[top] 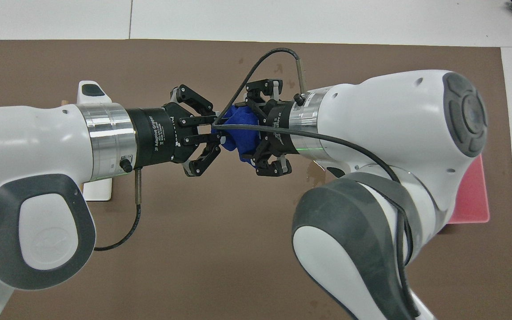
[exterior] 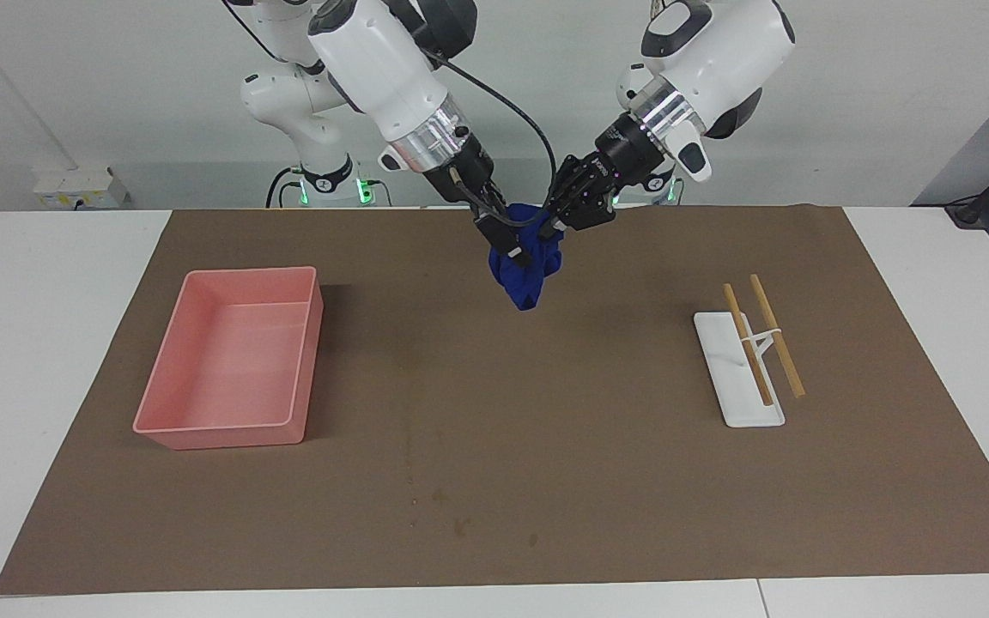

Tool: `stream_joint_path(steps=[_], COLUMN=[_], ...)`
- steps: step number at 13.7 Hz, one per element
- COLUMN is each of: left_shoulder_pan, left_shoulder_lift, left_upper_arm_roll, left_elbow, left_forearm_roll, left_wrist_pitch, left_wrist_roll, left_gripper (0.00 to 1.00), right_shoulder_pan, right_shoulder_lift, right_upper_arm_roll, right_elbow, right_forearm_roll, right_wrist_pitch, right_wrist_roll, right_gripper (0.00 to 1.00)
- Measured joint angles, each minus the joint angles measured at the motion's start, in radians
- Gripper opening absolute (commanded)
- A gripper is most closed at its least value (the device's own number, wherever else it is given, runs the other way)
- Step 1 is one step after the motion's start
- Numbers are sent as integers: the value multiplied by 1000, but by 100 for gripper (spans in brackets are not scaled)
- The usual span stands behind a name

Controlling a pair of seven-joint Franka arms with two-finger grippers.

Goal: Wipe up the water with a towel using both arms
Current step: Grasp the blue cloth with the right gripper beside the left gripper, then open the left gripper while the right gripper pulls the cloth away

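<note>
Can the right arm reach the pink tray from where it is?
Probably yes: nothing stands between them, but the right gripper is open around the towel held by the left gripper, above the mat, away from the tray.

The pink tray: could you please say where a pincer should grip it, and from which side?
I'd grip the pink tray by the long wall toward the table's middle, from above, one finger inside, one outside: its walls are thin and upright, its top open. It lies toward the right arm's end; the right pincer and left pincer are at the towel.
</note>
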Motion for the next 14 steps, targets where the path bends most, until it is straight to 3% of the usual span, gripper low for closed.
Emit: stream_joint_path(steps=[1,5,6,7,12,14], left_shoulder_pan=[0,0,0,0,7,33], left_shoulder_lift=[0,0,-1,-2,-12,-13], left_upper_arm_roll=[1,6,6,6,20,23], left_elbow=[-1,-2,-2,-2,2,2], left_forearm_roll=[0,0,0,-1,1,55], left_wrist_pitch=[0,-5,-5,-5,-5,-5], left_wrist_roll=[-1,-2,-3,-4,-19,-6], left_gripper=[0,0,41,99,100,100], right_shoulder_pan=[5,4,2,1,-9,-23], right_shoulder_lift=[1,2,2,2,2,2], right_upper_arm_roll=[0,-5,-5,-5,-16,-19], right_elbow=[-7,-9,-8,-8,-8,-8], right_forearm_roll=[0,3,3,3,-7,-50], right_wrist_pitch=[6,12,12,12,13,19], right_wrist_roll=[0,0,0,0,-36,-56], right_gripper=[0,0,0,0,0,0])
